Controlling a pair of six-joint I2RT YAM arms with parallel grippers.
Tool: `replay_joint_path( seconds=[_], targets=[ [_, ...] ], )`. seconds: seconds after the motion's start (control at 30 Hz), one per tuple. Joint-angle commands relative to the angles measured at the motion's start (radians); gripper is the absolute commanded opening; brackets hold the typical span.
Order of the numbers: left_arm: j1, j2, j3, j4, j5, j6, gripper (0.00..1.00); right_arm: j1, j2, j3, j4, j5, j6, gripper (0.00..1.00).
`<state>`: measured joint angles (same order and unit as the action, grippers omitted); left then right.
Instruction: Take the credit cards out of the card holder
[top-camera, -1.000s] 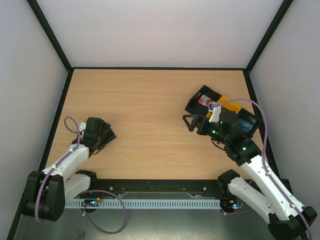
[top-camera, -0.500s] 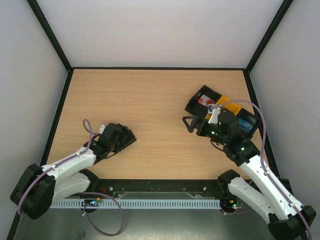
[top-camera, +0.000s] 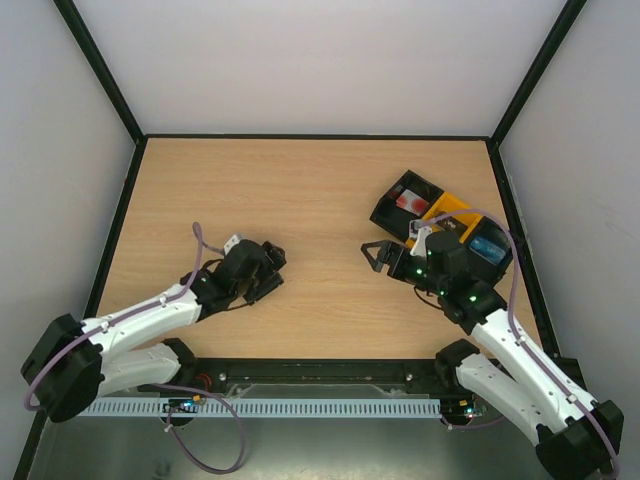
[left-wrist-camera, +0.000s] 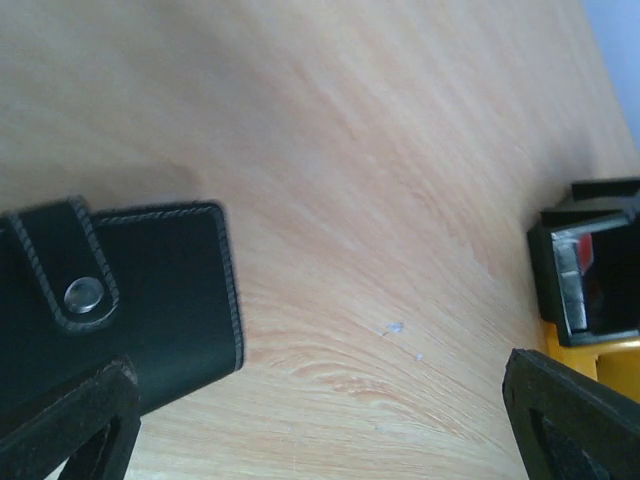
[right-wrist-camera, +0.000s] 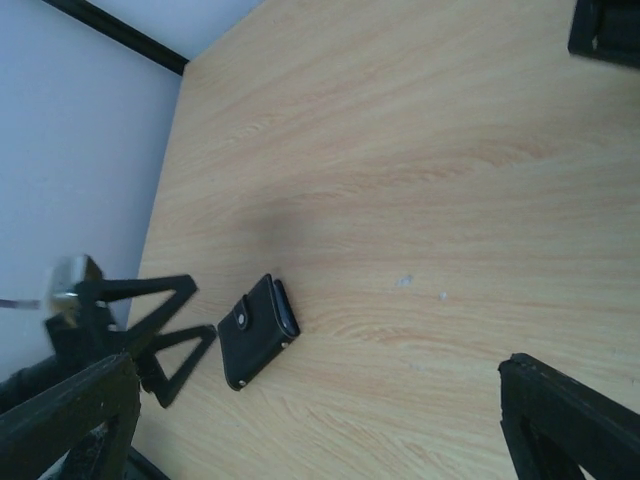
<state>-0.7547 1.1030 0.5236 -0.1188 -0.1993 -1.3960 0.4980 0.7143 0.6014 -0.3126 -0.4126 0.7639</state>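
Note:
The card holder (right-wrist-camera: 258, 331) is a black folding wallet, closed with a snap, lying flat on the wooden table. It also shows in the left wrist view (left-wrist-camera: 115, 300). No credit cards show; the holder is shut over its inside. My left gripper (top-camera: 268, 268) is open, and in the left wrist view (left-wrist-camera: 320, 430) the holder lies just inside its left finger (left-wrist-camera: 70, 425). In the top view the holder blends into that gripper. My right gripper (top-camera: 376, 256) is open and empty, right of the table's middle, facing the holder.
A long black-and-yellow tray (top-camera: 447, 212) stands at the right, behind my right arm, with a red-and-white object (top-camera: 410, 200) and a bright blue object (top-camera: 487, 246) in it. Its end shows in the left wrist view (left-wrist-camera: 590, 285). Black-framed walls ring the table.
My left arm has swung right from the left edge toward the table's middle. My right gripper has shifted slightly left and nearer.

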Motion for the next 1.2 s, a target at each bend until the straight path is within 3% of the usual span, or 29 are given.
replay_joint_path(
  seconds=[0.0,0.13,0.4,0.63,0.87,1.03,1.17],
  targets=[
    [-0.003,-0.051,0.057,-0.032,-0.057,0.339,1.00,0.005,0.021,-0.057,0.089,-0.042,0.079,0.94],
    [0.067,-0.138,0.019,-0.063,-0.081,0.489,1.00,0.006,0.026,-0.122,0.161,-0.061,0.125,0.91],
    [0.254,-0.177,-0.064,-0.091,0.002,0.546,0.99,0.011,0.072,-0.176,0.225,-0.088,0.105,0.87],
    [0.257,-0.110,-0.182,0.055,0.116,0.509,0.93,0.030,0.128,-0.183,0.238,-0.093,0.077,0.78],
    [0.237,-0.069,-0.198,0.113,0.235,0.506,0.83,0.062,0.137,-0.234,0.316,-0.082,0.136,0.70],
    [0.169,-0.063,-0.293,0.308,0.366,0.424,0.64,0.115,0.191,-0.239,0.371,-0.050,0.144,0.68],
    [0.096,-0.017,-0.306,0.401,0.400,0.363,0.57,0.185,0.290,-0.203,0.400,-0.013,0.141,0.68]
  ],
)
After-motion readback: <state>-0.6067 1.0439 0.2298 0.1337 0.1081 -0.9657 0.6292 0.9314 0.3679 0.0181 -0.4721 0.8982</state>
